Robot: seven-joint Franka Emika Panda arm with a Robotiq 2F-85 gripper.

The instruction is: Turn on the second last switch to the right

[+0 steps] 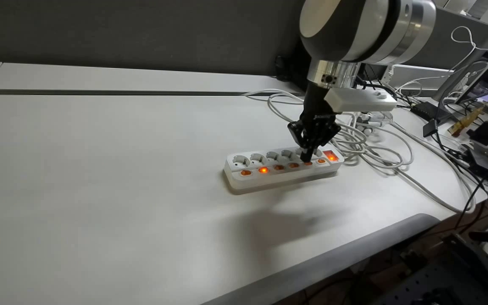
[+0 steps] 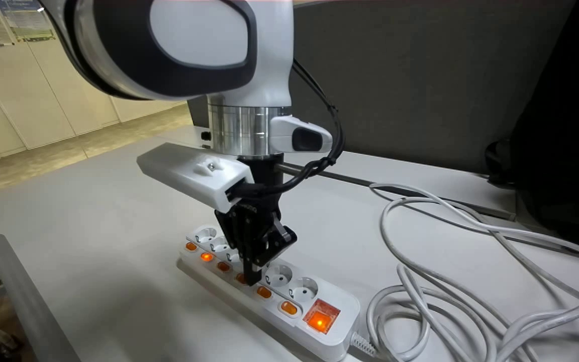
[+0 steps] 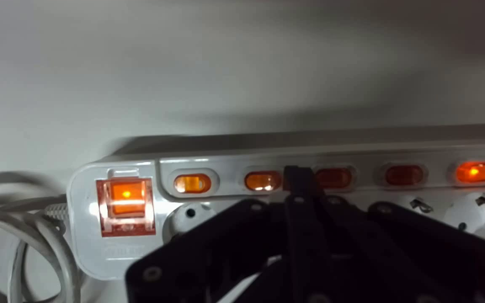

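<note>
A white power strip [image 1: 284, 177] lies on the table, also seen in an exterior view [image 2: 314, 329] and in the wrist view [image 3: 86, 248]. The second last switch, an orange rocker second from the large main switch's end, shows in an exterior view [image 2: 264, 291] and in the wrist view [image 3: 263, 181]; in an exterior view [image 1: 308, 164] the fingertips partly cover it. It shows no glow. My gripper [image 3: 303, 176], also in both exterior views [image 1: 306, 156] [image 2: 252, 276], is shut and empty, pointing down between this switch and its inner neighbour. Contact cannot be told.
The end switch [image 2: 289, 307] is unlit. The large main switch [image 2: 322, 317] glows. A small switch [image 1: 263, 170] near the far end also glows. White cables [image 1: 367, 148] lie coiled beside the strip's main-switch end. A grey partition [image 1: 142, 34] stands behind the table.
</note>
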